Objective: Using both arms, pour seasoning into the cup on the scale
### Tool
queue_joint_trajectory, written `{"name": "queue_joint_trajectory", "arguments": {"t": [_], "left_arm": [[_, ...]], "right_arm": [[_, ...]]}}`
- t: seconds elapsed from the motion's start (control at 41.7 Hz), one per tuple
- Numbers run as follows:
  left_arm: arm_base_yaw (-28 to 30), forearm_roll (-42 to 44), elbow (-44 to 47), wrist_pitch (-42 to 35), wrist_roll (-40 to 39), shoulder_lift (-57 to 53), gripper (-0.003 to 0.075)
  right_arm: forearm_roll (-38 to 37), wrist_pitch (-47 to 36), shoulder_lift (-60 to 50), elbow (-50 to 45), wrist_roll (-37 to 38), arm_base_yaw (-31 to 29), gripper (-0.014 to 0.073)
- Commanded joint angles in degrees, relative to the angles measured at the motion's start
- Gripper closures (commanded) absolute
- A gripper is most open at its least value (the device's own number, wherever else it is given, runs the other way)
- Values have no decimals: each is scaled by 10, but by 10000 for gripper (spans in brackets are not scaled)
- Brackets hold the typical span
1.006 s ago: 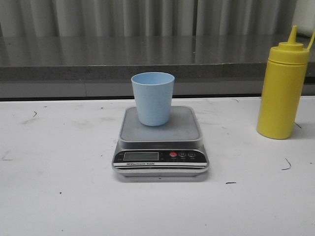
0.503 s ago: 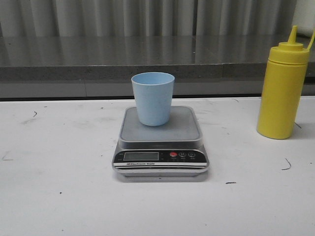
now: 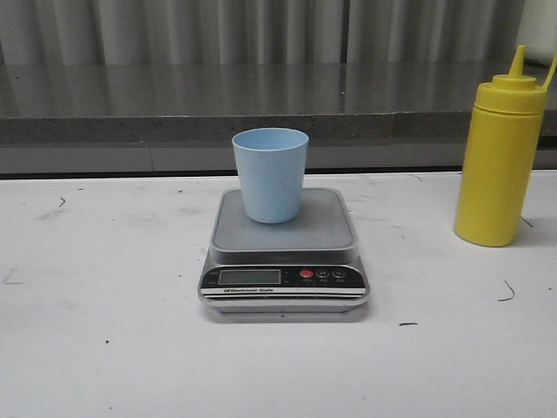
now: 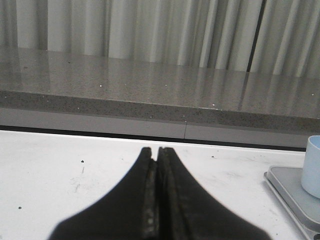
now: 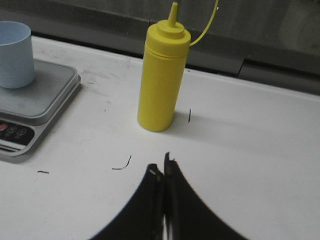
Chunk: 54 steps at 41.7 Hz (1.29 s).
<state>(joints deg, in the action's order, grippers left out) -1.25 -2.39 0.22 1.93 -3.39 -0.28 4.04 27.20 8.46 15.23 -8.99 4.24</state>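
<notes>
A pale blue cup [image 3: 271, 172] stands upright on the platform of the silver-grey scale [image 3: 284, 254] in the middle of the white table. The yellow seasoning bottle [image 3: 499, 160] stands upright at the right side, nozzle up. No arm shows in the front view. In the left wrist view my left gripper [image 4: 157, 150] is shut and empty over bare table, with the cup [image 4: 312, 166] and scale [image 4: 295, 197] off to one side. In the right wrist view my right gripper [image 5: 161, 164] is shut and empty, a short way in front of the seasoning bottle [image 5: 163, 75].
A grey stone ledge [image 3: 261, 109] with pleated curtains behind it runs along the table's far edge. Small dark scuff marks [image 3: 507, 292] dot the white tabletop. A thin yellow cord [image 5: 205, 27] hangs off the bottle's cap.
</notes>
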Motion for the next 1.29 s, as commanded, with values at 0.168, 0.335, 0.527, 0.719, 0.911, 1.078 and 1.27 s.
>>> {"name": "queue_joint_trajectory", "arguments": {"t": [0.168, 0.335, 0.527, 0.719, 0.911, 1.078, 1.27], "left_arm": [[1, 0, 14, -46, -2, -9, 740], [1, 0, 14, -46, -2, -9, 740], [1, 0, 14, -46, -2, -9, 740], [1, 0, 14, -46, -2, -9, 740], [1, 0, 14, -46, -2, -9, 740], [1, 0, 14, -46, -2, -9, 740], [1, 0, 14, -46, -2, -9, 740]], "right_arm": [[-3, -200, -94, -130, -12, -17, 710], [-3, -243, -100, -164, -12, -18, 710], [-3, -247, -100, -164, -12, -18, 710], [-1, -248, -100, -164, -9, -18, 710], [-11, -252, -100, -165, 75, -18, 710], [-25, -257, -100, -165, 90, -18, 710], [-22, -263, -100, -165, 100, -18, 710]]}}
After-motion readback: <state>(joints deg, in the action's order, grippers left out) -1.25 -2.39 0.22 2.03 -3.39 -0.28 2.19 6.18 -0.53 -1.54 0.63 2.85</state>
